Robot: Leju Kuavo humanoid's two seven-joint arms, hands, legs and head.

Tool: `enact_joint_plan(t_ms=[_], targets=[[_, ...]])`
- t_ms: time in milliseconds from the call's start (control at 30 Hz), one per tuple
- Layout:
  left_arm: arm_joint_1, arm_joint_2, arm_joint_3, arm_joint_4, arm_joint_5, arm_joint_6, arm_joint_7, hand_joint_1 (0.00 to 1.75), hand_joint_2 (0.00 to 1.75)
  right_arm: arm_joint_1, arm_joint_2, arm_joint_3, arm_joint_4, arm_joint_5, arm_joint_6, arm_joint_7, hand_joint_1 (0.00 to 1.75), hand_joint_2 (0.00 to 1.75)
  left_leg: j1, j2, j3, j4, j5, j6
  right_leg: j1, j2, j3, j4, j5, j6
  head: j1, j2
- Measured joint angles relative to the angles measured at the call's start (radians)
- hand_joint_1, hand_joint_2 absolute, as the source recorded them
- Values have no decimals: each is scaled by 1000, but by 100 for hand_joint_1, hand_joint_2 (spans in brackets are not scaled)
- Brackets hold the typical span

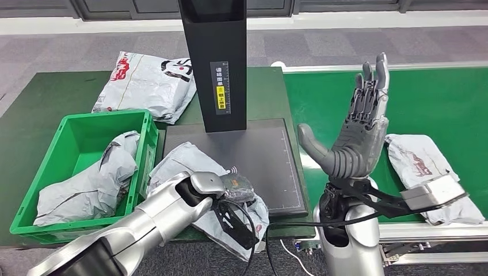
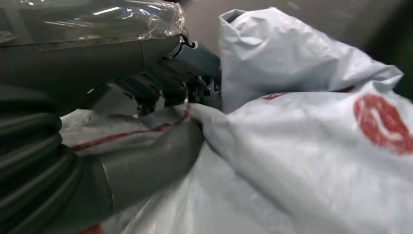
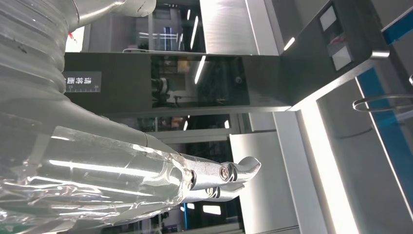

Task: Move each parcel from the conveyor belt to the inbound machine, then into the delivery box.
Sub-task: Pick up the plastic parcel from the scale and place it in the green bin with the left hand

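My left hand (image 1: 233, 187) grips a crumpled grey-white parcel (image 1: 184, 161) that lies over the front left corner of the inbound machine's black scan plate (image 1: 265, 155). In the left wrist view the thumb and fingers (image 2: 160, 90) pinch a fold of this parcel (image 2: 302, 146). My right hand (image 1: 357, 138) is raised with its fingers spread upward and holds nothing, at the left end of the green conveyor belt (image 1: 437, 103). A second parcel (image 1: 420, 164) lies on the belt just right of that hand. The green delivery box (image 1: 103, 118) at left holds one parcel (image 1: 92, 184).
The machine's black column (image 1: 216, 63) rises at the back of the plate and appears in the right wrist view (image 3: 195, 80) beyond my right hand (image 3: 122, 170). Another white parcel with red print (image 1: 147, 86) lies on the dark table behind the box.
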Motion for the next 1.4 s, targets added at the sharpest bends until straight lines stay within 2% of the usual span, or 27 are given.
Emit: enact_joint_plan(t_ms=[133,367,567,800,867,1000,1200,1400], targets=[[-10,-19,-28,0,17,-64,-54,175,175,0,1,0,0,-2,-4,-9,0,175,0,0,-2,0,0,0,0,0,-2,0,0,0,0,0],[-16,-34,-47,1,24,-78,-66,175,175,0,2,0,0,-4,-7,-17,0,175,0,0,-2,0,0,0,0,0,-3,0,0,0,0,0],[-23,-46,-53,1,89,-56,-48,175,175,4,2,-6,0,-17,-18,-38,0,175,0,0,-3,0,0,0,0,0,-3,0,0,0,0,0],[-46,-39,-47,7,255,3,-2,175,175,10,2,-22,0,-35,-18,-52,0,175,0,0,-7,0,2,0,0,1,-8,0,1,1,0,0],[-66,-22,-25,0,339,40,9,175,175,15,1,-27,-2,-45,-19,-55,0,175,0,1,-10,0,3,-1,0,1,-12,1,3,0,0,0],[-125,47,97,-63,501,117,25,175,175,32,0,-45,-17,-63,-26,-54,0,175,0,2,-15,0,5,-2,0,3,-18,2,5,-1,0,0],[-153,143,259,-193,566,150,42,175,175,62,-3,-60,-52,-64,-45,-51,0,175,0,4,-17,0,5,-3,0,5,-20,2,5,-1,0,0],[-144,246,446,-402,631,157,63,175,175,120,-13,-61,-86,-65,-60,-62,0,175,0,6,-18,0,5,-3,0,7,-23,2,5,-1,0,0]])
